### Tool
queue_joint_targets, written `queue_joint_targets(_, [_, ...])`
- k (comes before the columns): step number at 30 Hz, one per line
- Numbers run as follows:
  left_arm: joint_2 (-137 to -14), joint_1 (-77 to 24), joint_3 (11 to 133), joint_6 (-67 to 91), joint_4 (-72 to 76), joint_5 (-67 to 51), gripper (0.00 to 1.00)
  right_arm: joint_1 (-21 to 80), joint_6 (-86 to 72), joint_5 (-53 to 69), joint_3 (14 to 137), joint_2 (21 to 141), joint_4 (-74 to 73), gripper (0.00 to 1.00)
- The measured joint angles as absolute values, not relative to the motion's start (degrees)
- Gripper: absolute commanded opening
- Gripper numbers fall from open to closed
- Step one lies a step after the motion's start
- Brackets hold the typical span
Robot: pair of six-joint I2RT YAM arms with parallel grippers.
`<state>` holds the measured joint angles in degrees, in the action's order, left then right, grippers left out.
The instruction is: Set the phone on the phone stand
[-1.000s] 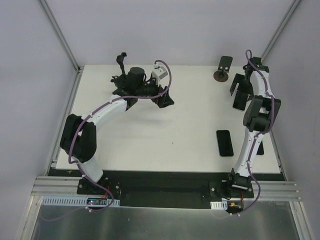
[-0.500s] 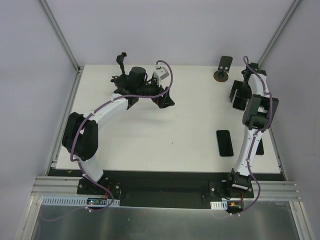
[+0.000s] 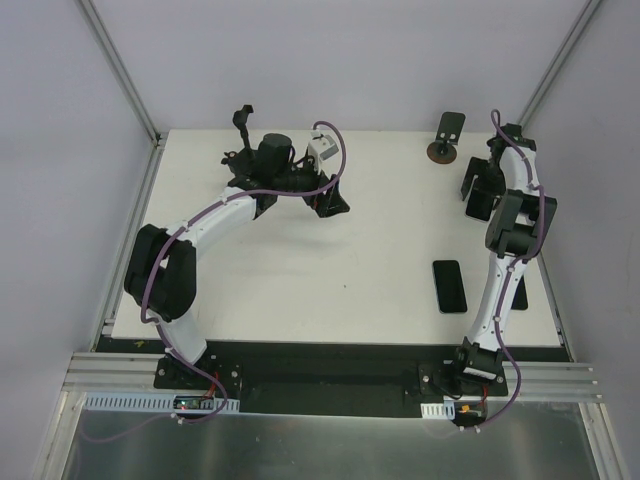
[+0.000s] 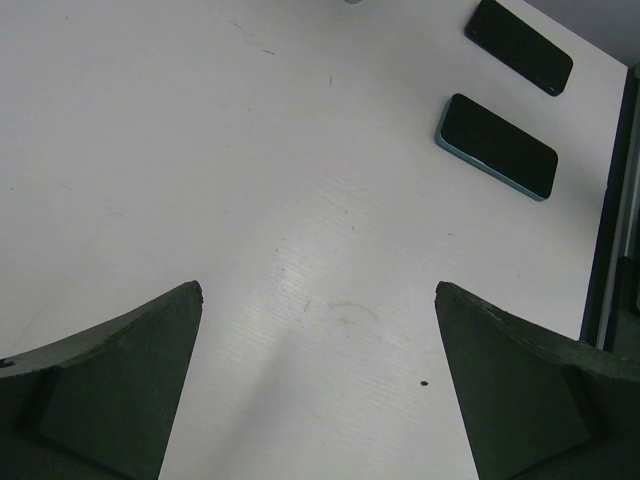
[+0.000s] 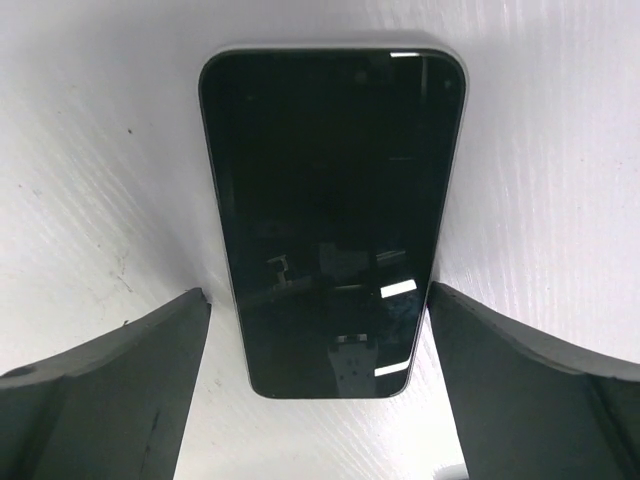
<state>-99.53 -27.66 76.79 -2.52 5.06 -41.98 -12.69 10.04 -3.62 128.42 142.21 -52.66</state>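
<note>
Our right arm (image 3: 515, 215) has settled over the phone (image 5: 330, 200) near the table's (image 3: 350, 250) far right corner, grasp next; all jaws gape empty

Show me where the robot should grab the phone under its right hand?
Probably by its two long edges, near the middle, coming straight down from above. The phone lies flat, screen up, on the table, so only its thin sides offer a grip, and the open right gripper has a finger on each side.
</note>
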Motion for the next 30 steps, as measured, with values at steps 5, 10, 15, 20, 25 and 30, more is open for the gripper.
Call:
queue_joint_targets(5, [-99.53, -27.66, 76.79, -2.61, 5.06, -42.0, 0.99, -13.1, 9.87, -2.28, 130.65, 143.48, -53.25, 0.81])
queue_joint_targets(10, [-99.53, -27.66, 76.79, -2.66, 5.04, -42.04, 0.99, -13.43, 9.65, -2.22, 131.57, 144.05, -53.43, 0.55])
queue_joint_targets(15, [-99.55, -27.66, 76.79, -2.66, 5.04, -42.57, 0.99, -13.69, 9.78, -1.23, 131.2, 143.85, -52.71, 0.14])
queue_joint_targets(20, [-99.74, -27.66, 76.95, -2.66, 5.02, -43.11, 0.99, -13.8, 9.65, -0.49, 125.6, 140.9, -48.14, 0.01])
queue_joint_targets(25, [-100.29, -27.66, 77.32, -2.63, 4.99, -43.11, 0.99, -13.76, 9.21, 0.97, 115.42, 135.33, -39.35, 0.01])
queue_joint_targets(30, [-100.88, -27.66, 77.93, -2.59, 4.99, -43.2, 0.99, -13.32, 7.7, 3.55, 103.22, 128.86, -27.51, 0.01])
